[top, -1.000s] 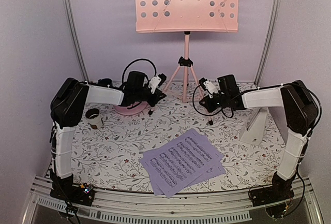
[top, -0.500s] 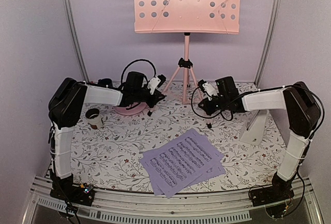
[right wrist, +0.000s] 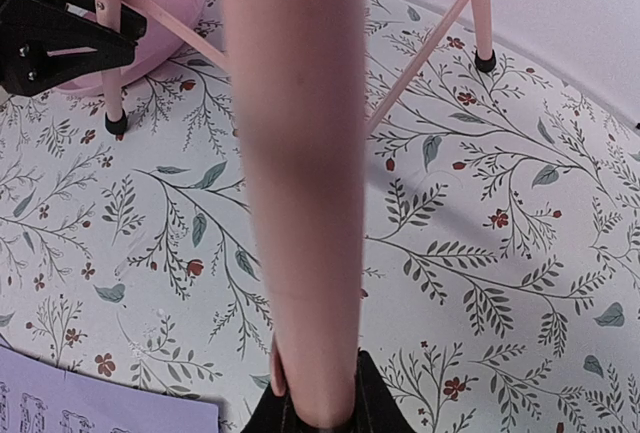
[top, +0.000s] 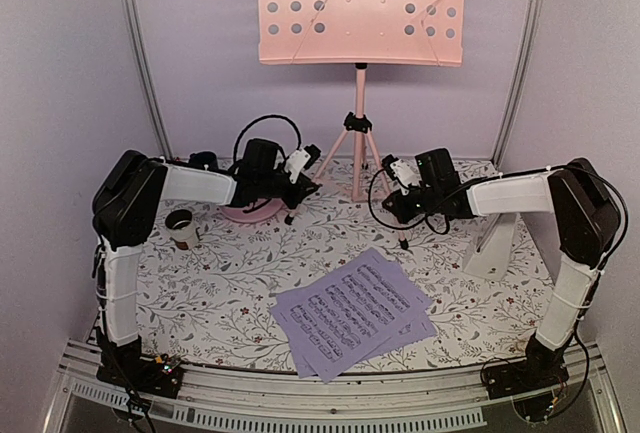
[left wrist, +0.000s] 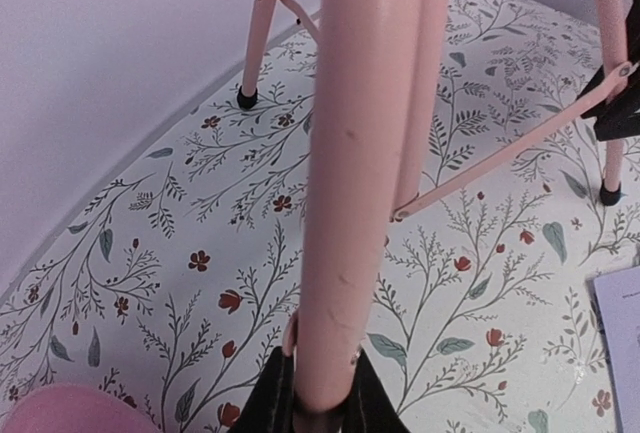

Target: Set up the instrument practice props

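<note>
The pink music stand [top: 360, 8] stands at the back, its perforated desk high up and its tripod on the floral table. My left gripper [top: 303, 175] is shut on the left tripod leg [left wrist: 345, 153], which sits between the black fingers [left wrist: 268, 403]. My right gripper [top: 397, 196] is shut on the right tripod leg [right wrist: 300, 183]. The lavender-white sheet music pages [top: 355, 308] lie in a loose stack at front centre. The white pyramid-shaped metronome [top: 495, 243] stands at the right, partly behind my right forearm.
A round pink plate [top: 245, 213] lies under my left arm, also seen in the right wrist view [right wrist: 170, 8]. A small dark cup [top: 182, 225] stands at the left. Metal frame posts [top: 140, 53] rise at both back corners.
My right gripper has moved a little towards the front with its tripod leg. The stand's desk has shifted slightly. My left gripper has barely moved.
</note>
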